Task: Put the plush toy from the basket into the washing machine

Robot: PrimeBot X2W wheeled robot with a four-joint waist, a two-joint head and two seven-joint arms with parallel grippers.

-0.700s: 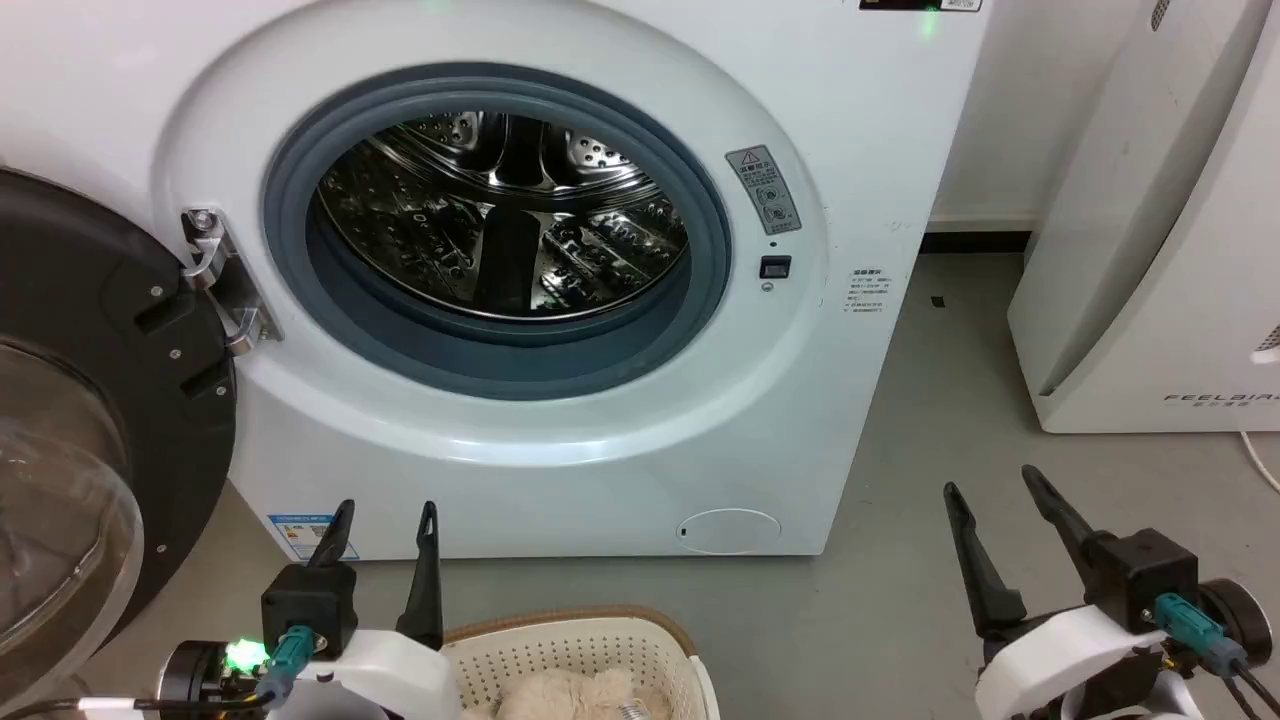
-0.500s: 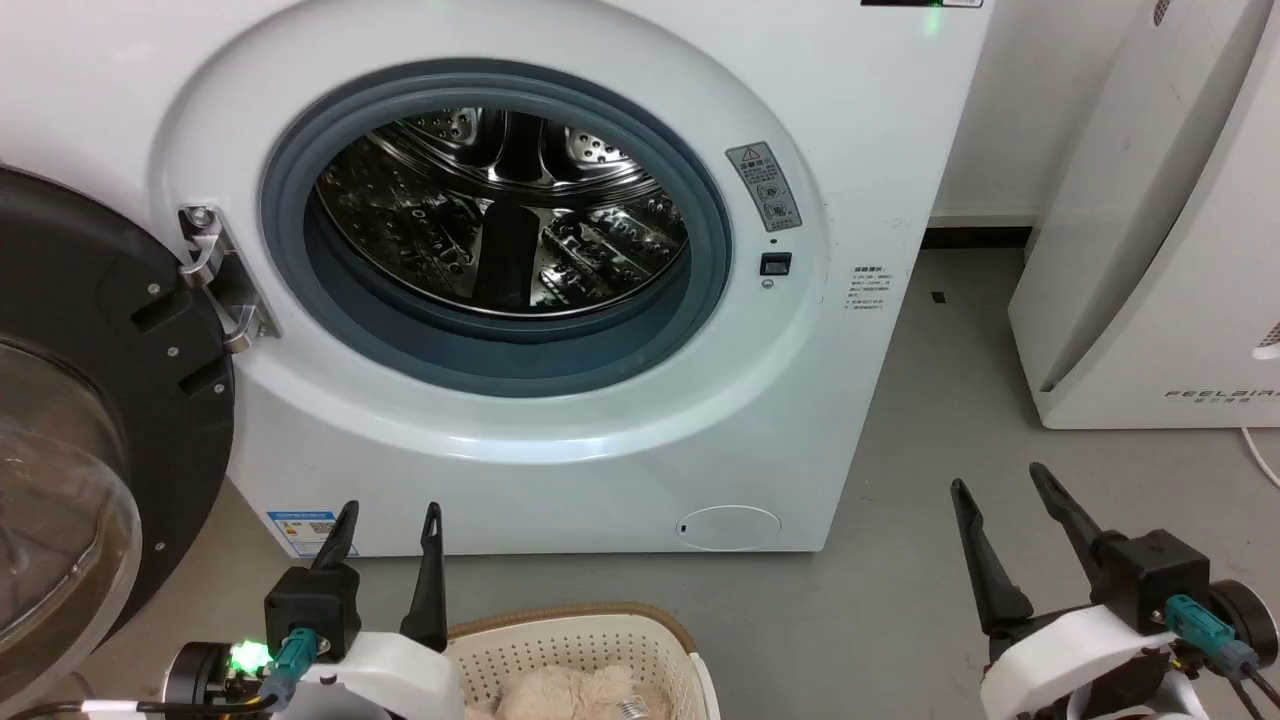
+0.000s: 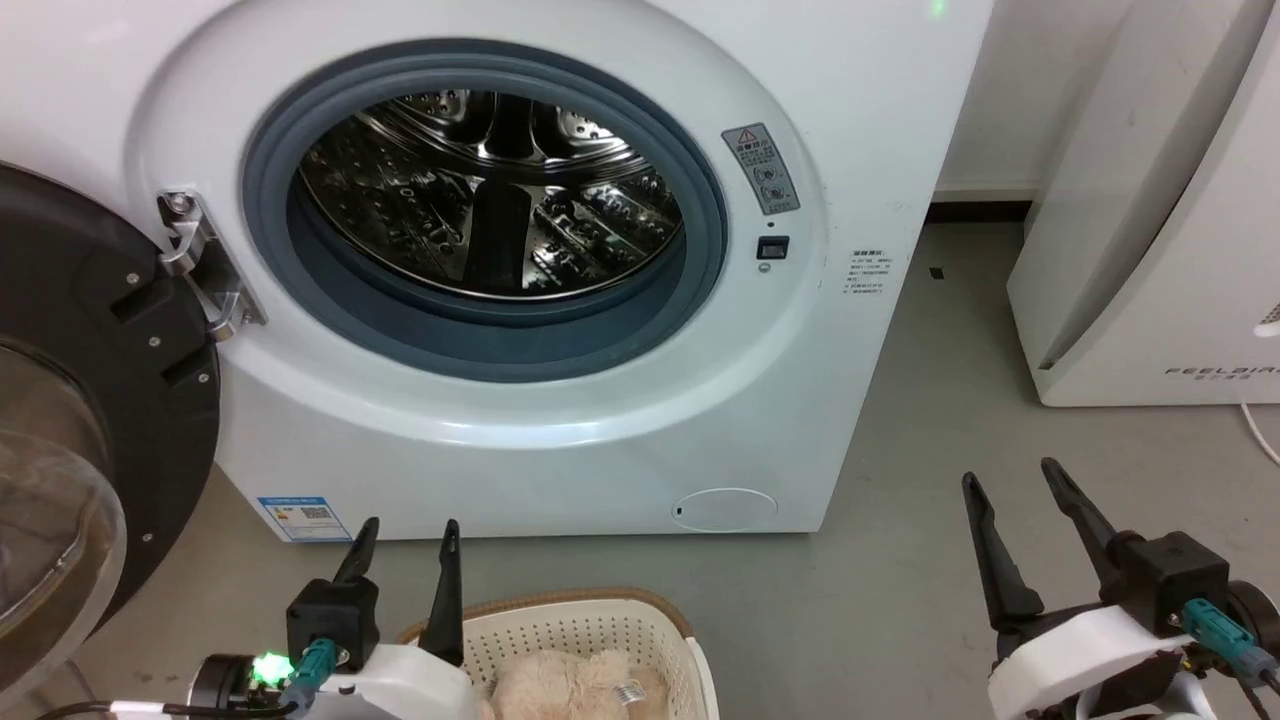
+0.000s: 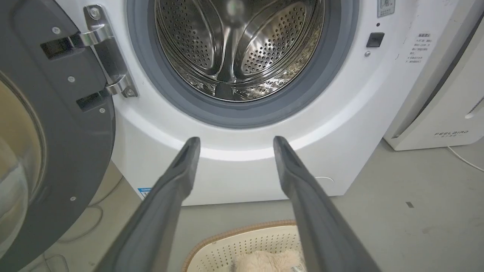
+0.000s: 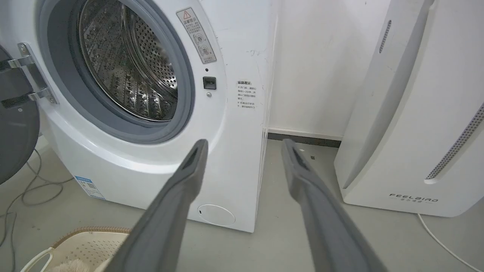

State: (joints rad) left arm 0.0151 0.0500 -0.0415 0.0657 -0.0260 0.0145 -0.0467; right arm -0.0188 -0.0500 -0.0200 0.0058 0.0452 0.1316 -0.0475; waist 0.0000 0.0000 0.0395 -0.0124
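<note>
Reach step, toy not grabbed. The plush toy [image 3: 575, 685] lay in the basket [image 3: 545, 602] on the floor just in front of the washing machine [image 3: 620, 440], whose door [image 3: 90, 330] hung open on the hinge side. The left pincer [image 3: 412, 522] was released and empty, hovering in front of the machine at the basket's hinge-side rim. The right pincer [image 3: 1008, 470] was also released and empty, in front of the machine past its latch-side corner, well apart from the basket. Best move, probably: drop the left pincer into the basket, clamp the thick fluffy body rather than the tag, lift clear of the rim, and swing wide of the door. The head view placed only the left pincer against the basket. The left wrist view looked squarely into the drum [image 4: 242, 49], apparently empty. The right wrist view showed cables [image 5: 22, 192] on the floor under the door more plainly.
</note>
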